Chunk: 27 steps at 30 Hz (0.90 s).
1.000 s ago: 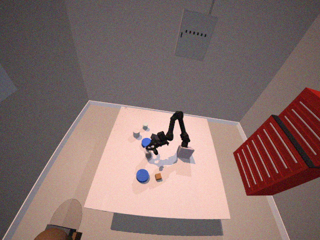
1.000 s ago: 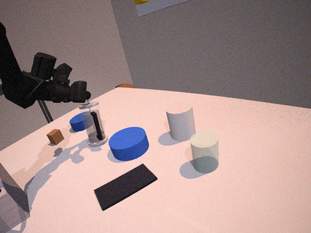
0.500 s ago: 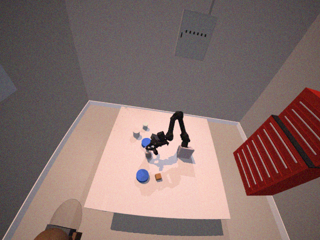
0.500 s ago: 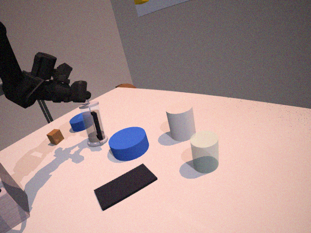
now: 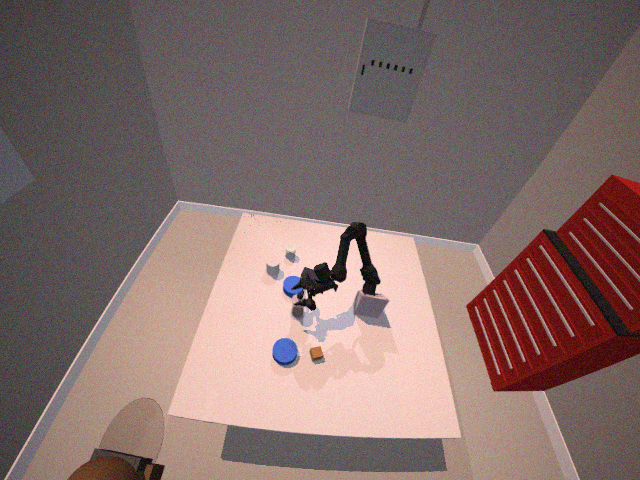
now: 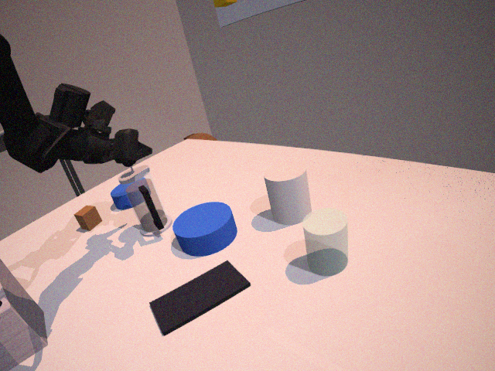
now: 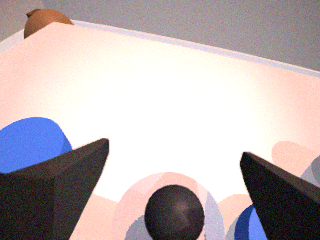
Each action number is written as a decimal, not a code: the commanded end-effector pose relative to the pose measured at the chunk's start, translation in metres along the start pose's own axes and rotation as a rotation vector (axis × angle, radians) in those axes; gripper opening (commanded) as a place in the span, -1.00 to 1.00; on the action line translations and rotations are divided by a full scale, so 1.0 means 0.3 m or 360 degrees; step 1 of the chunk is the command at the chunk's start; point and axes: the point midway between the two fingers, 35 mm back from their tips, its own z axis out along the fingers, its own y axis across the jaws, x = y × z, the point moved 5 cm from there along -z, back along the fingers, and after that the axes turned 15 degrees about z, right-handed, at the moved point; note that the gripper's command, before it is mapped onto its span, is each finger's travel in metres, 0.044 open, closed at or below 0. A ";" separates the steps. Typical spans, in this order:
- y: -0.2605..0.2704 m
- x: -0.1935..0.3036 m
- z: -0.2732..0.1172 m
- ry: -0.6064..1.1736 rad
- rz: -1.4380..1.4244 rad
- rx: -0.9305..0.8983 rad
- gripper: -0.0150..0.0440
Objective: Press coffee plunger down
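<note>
The coffee press [image 5: 298, 311] [image 6: 138, 205] stands on the table, a clear cylinder with a black side handle [image 6: 151, 207]. Its round black plunger knob [image 7: 174, 214] is low in the wrist view. In the exterior view a short stretch of thin rod [image 6: 131, 169] shows above the pale lid [image 6: 139, 174]. My gripper [image 5: 295, 295] [image 7: 175, 151] is open at the top of the press. Its fingers stand wide apart on either side of the knob, with gaps on both sides. Whether any plunger travel is left is hard to tell.
A blue disc [image 5: 284, 351] [image 7: 32, 142] and an orange-brown cube [image 5: 316, 353] [image 6: 88, 218] lie on one side. Another blue disc [image 5: 292, 285] [image 6: 206, 229] is close by the press. Beyond are a grey cylinder [image 6: 288, 197], a pale cylinder [image 6: 326, 243] and a flat black slab [image 6: 199, 297].
</note>
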 end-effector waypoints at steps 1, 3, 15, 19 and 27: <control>0.000 0.000 0.000 0.0000 0.0000 -0.0001 1.00; 0.006 -0.015 -0.013 0.0002 0.0000 -0.0002 1.00; 0.053 -0.174 -0.215 0.0012 -0.0007 0.0001 1.00; 0.053 -0.174 -0.215 0.0012 -0.0007 0.0001 1.00; 0.053 -0.174 -0.215 0.0012 -0.0007 0.0001 1.00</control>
